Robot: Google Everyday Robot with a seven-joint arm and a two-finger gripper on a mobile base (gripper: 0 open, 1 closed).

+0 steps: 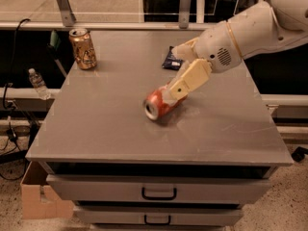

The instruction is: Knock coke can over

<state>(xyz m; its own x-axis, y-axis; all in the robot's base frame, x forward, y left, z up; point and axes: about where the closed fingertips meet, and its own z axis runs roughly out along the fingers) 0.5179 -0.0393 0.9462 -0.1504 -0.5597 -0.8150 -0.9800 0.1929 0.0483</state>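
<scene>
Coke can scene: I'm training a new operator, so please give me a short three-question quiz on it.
1. True or false: the coke can stands upright.
2. Where is the gripper? A) over the table, against the coke can B) raised high, clear of everything C) out of view
3. Which item stands upright near the table's far left corner?
Key: 1 false, it lies on its side. 2 A. 3 the gold-brown can.
</scene>
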